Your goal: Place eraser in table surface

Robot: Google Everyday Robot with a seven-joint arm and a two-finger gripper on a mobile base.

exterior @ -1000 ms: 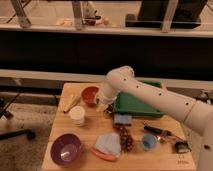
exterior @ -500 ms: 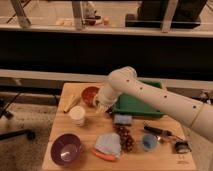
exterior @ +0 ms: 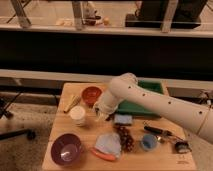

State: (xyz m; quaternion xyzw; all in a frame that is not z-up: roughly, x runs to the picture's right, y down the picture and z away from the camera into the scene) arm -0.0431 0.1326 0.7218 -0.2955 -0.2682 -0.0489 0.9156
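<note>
My gripper (exterior: pixel 103 114) hangs at the end of the white arm (exterior: pixel 150 102), well above the table surface (exterior: pixel 60 127). It sits between the white cup (exterior: pixel 77 114) and the blue-grey pad (exterior: pixel 123 119), just in front of the orange bowl (exterior: pixel 91 94). A small dark shape (exterior: pixel 108 118) shows at the gripper's tip, well above the wood. It may be the eraser, but I cannot tell for sure. No other eraser lies in view on the tabletop.
A green tray (exterior: pixel 150 89) stands behind the arm. A purple bowl (exterior: pixel 66 148) is at the front left. A grey cloth (exterior: pixel 107 144), a carrot (exterior: pixel 104 156), grapes (exterior: pixel 125 137), a small blue cup (exterior: pixel 148 142) and a black-handled tool (exterior: pixel 160 132) lie along the front. A yellow item (exterior: pixel 72 102) lies left of the bowl.
The gripper has moved a little toward the front of the table, from beside the orange bowl to above the wood by the white cup.
</note>
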